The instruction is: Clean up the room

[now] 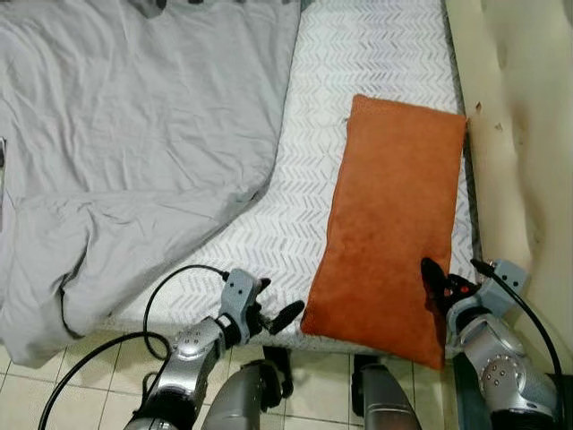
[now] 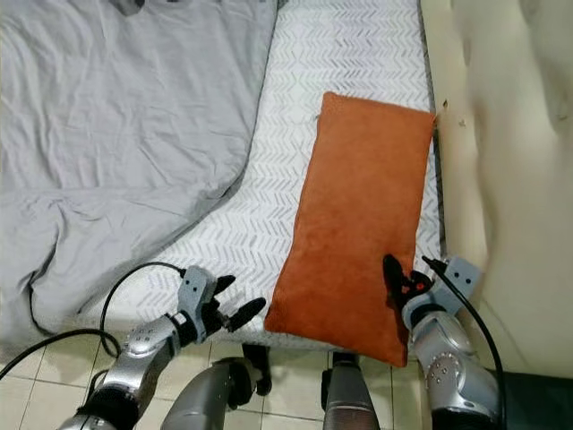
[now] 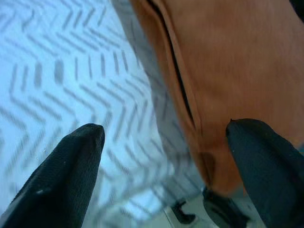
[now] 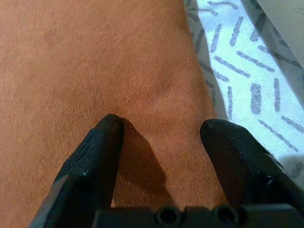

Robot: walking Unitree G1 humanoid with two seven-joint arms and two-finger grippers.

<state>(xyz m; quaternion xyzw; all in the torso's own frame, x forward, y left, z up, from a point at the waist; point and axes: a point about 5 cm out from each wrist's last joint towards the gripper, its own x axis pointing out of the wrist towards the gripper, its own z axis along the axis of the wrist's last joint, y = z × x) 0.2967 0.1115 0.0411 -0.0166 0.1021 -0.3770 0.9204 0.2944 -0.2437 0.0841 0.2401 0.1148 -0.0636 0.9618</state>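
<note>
Bedroom scene, looking down at a bed (image 1: 376,54) with a white chevron-pattern sheet, pushed up against a cream wall (image 1: 528,134) on the robot's right, tiled floor (image 1: 107,376) below. An orange pillow (image 1: 394,215) lies lengthwise on the right side of the mattress, its near end hanging a bit over the edge, and a grey duvet (image 1: 134,134) is spread but wrinkled over the left half, drooping off the near corner toward the floor. The left gripper (image 1: 273,318) sits at the mattress edge just beside the pillow's near left corner, fingers spread apart with nothing between them; its wrist view shows the pillow's seam and zipper side right ahead. The right gripper (image 1: 439,282) is on top of the pillow's near right end, fingers also apart, resting on or just above the fabric, can't quite tell which. Progress-wise I'd say it's early: the pillow isn't lifted or squared up at the head of the bed, and the duvet's not spread out neatly. Hard to judge much else, since the far end of the bed and the rest of the room are cut off, so no idea what other mess is waiting.
</note>
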